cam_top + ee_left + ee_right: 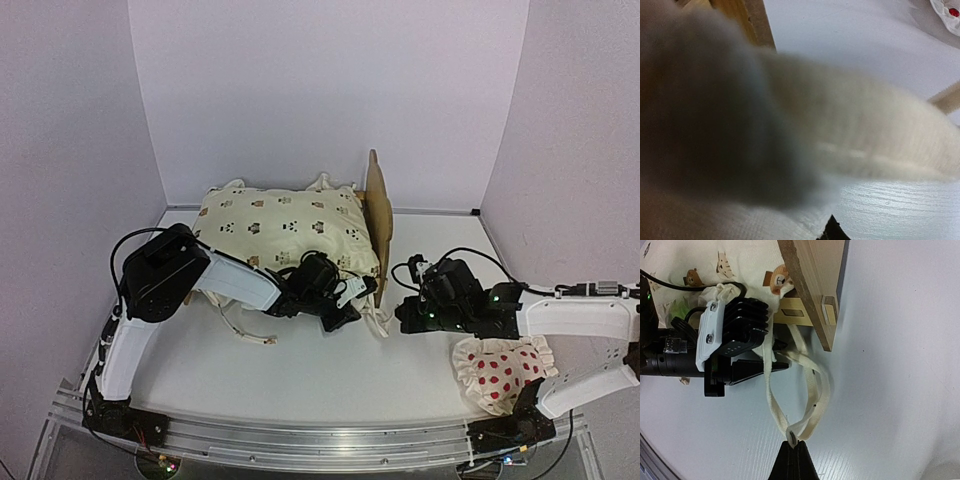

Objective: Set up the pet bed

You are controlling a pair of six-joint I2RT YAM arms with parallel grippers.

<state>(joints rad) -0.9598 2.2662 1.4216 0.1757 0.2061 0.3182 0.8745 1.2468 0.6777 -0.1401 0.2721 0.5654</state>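
Pet bed (380, 240) lies crosswise, headboard (375, 190) right.

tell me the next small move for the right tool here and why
Probably ease the right tool back from the pet bed to take up slack. It pinches the end of the cream tie, which hangs in loose curves above the table from the bed's corner, and the left tool sits against it.

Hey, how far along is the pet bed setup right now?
Done: the cream cover lies over the pet bed. In hand: the right gripper pinches the cover's ties beside the headboard, with the left gripper at the cover's near edge. Remaining: the red-dotted pillow sits on the table by the right arm, not on the bed.
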